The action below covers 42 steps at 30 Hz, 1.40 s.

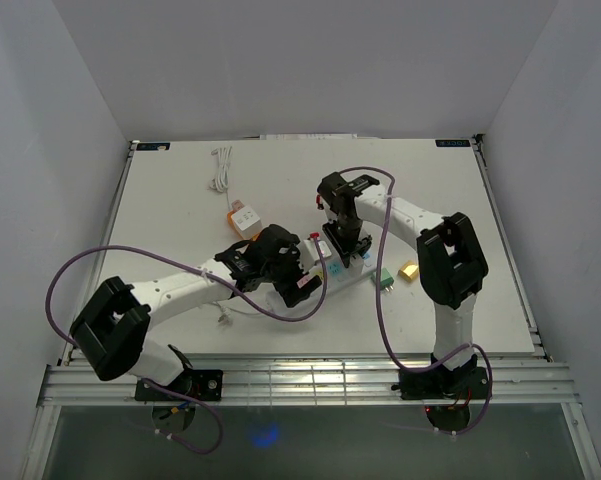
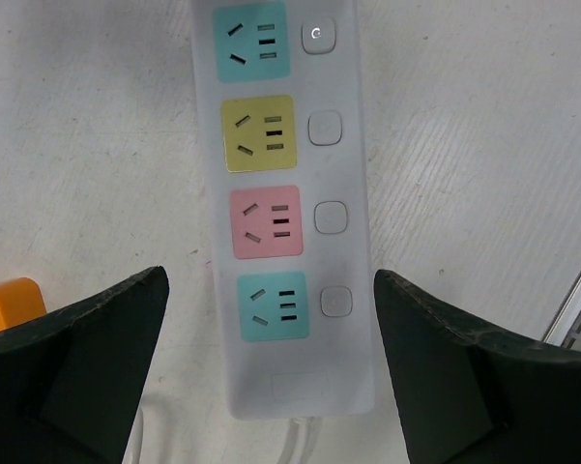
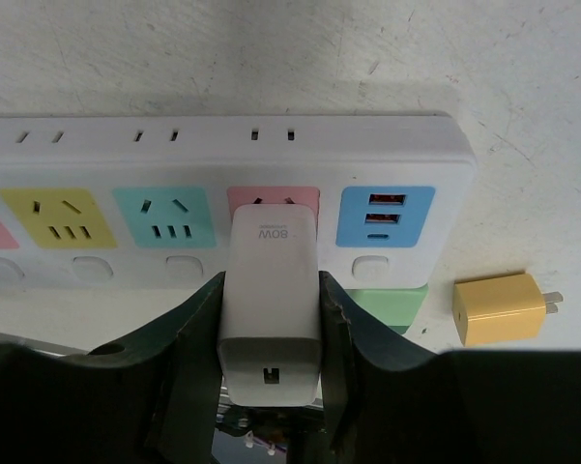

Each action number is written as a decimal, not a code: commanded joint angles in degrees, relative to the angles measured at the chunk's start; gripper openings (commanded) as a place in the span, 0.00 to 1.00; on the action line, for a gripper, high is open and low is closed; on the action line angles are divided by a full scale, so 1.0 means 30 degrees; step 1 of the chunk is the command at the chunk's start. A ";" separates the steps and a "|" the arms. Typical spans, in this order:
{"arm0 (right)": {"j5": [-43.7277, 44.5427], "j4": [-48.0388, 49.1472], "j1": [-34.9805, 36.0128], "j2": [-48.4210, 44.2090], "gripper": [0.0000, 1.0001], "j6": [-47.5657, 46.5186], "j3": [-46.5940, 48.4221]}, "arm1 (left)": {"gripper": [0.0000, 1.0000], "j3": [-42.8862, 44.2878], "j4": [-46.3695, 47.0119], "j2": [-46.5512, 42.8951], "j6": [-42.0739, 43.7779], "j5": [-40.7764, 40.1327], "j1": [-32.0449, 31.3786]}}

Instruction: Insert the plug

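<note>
A white power strip [image 3: 222, 184] with coloured sockets lies on the table, also in the top view [image 1: 332, 276] and the left wrist view [image 2: 285, 193]. My right gripper [image 3: 269, 319] is shut on a white 80W charger plug [image 3: 269, 290], whose front end sits at the strip's pink socket [image 3: 305, 196]. How deep its prongs are is hidden. My left gripper [image 2: 271, 329] is open, its fingers [image 2: 97, 348] either side of the strip's cable end, not touching it.
A green plug [image 3: 392, 304] and a yellow plug [image 3: 501, 307] lie just beside the strip's USB end. An orange charger [image 1: 246, 220] and a coiled white cable [image 1: 220, 168] lie at the back left. A metal rail [image 1: 280, 375] runs along the table's near edge.
</note>
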 commanded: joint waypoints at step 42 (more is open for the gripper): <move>0.2463 0.8026 -0.1799 -1.3950 0.83 0.1949 -1.1091 | 0.98 0.0659 0.1501 -0.2122 -0.2257 -0.4420 -0.0044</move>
